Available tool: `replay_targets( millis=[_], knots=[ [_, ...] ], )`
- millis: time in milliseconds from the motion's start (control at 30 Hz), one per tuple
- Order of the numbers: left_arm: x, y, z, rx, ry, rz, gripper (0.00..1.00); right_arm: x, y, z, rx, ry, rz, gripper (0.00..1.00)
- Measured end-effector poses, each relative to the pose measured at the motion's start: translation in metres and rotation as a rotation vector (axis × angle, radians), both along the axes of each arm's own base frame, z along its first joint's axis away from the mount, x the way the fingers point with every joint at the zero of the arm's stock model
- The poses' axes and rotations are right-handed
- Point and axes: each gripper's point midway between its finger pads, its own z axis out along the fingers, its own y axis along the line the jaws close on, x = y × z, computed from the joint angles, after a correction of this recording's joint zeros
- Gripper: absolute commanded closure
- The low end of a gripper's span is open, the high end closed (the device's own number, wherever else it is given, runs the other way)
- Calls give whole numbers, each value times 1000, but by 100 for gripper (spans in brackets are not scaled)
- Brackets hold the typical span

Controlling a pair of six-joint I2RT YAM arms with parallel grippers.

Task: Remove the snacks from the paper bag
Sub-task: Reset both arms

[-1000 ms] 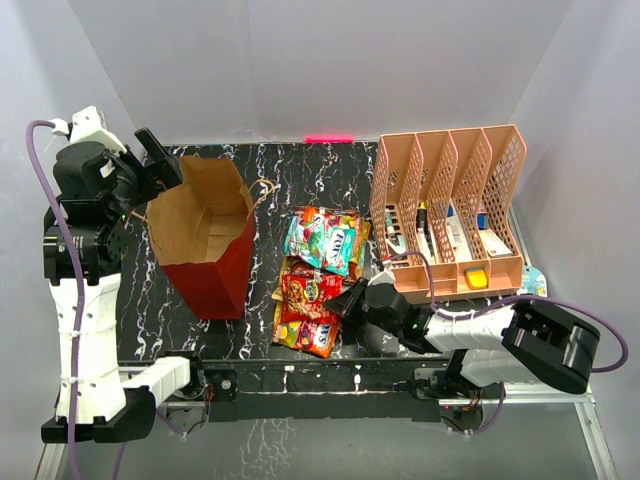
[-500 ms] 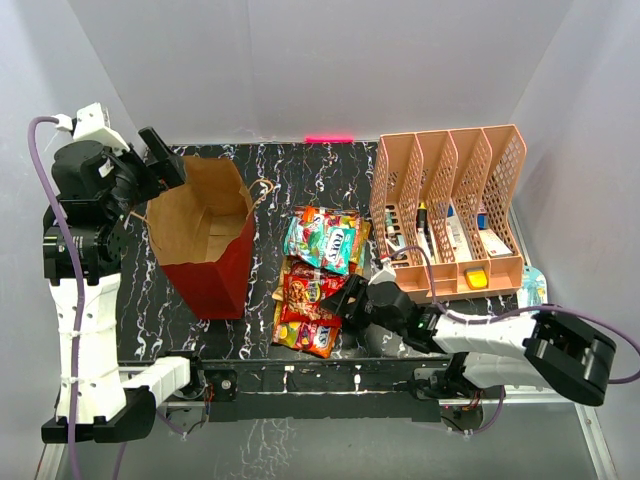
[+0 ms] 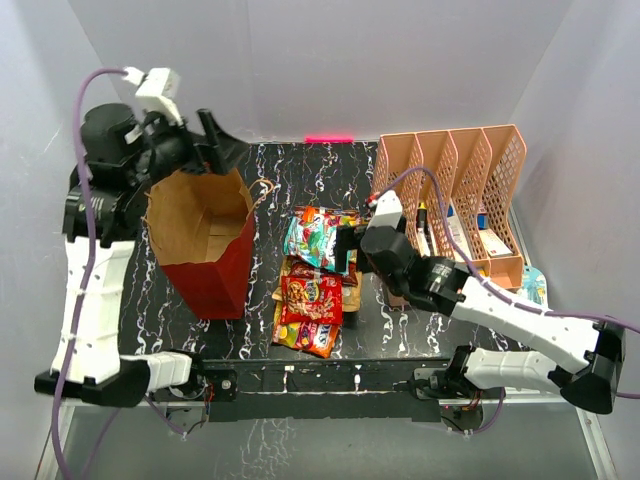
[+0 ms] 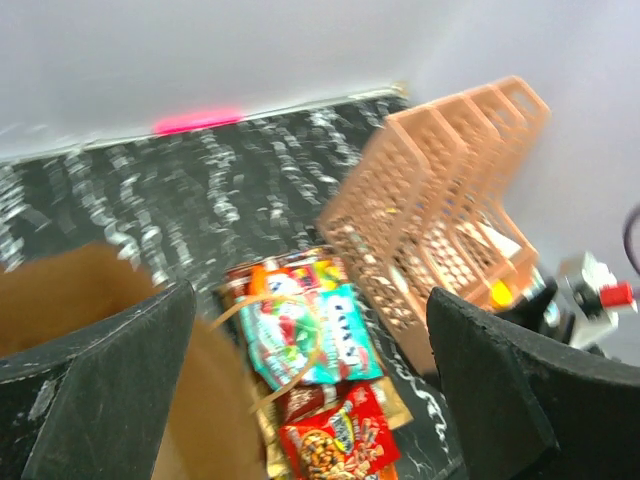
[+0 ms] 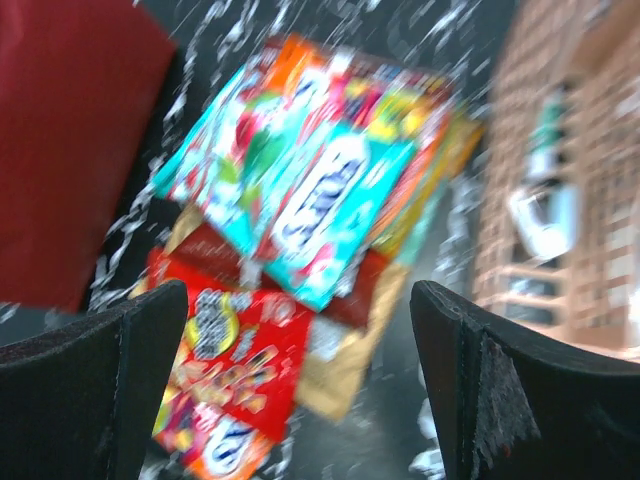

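Top view: paper bag upright at left, mouth open for the spread, empty left pincer above its rim; snacks heaped centre on the counter. Left wrist: bag lower left. Right wrist: right pincer released, snacks below.

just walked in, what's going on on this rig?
Two arms are moving near a red paper bag. The left gripper hangs open above the bag's mouth, holding nothing. The right gripper is open over the snacks, which are piled on the table between the bag and the pink organiser. No packet shows inside the bag from above.
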Motion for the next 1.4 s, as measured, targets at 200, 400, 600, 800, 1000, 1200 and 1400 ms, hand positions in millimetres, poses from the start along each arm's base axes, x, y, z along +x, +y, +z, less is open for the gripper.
replay_targets(
  millis=[200,400,600,800,1000,1200,1400],
  knots=[
    [-1,-56,22,-13,-69,-229,2,39,-47,91,-188,-193,-124,2],
    [-17,-33,58,-85,-246,-89,2,65,-93,216,-176,-378,-271,2],
    [-61,0,120,-149,-480,34,2,33,-130,344,-25,-609,-294,2],
    [-90,34,137,-178,-585,178,2,-14,-166,395,95,-748,-263,2],
    [-86,47,133,-154,-582,251,2,-27,-179,406,142,-790,-276,2],
    [-68,46,119,-100,-535,271,1,-14,-166,386,105,-749,-271,2],
    [-63,47,112,-65,-519,276,2,-6,-162,376,85,-724,-282,2]
  ],
)
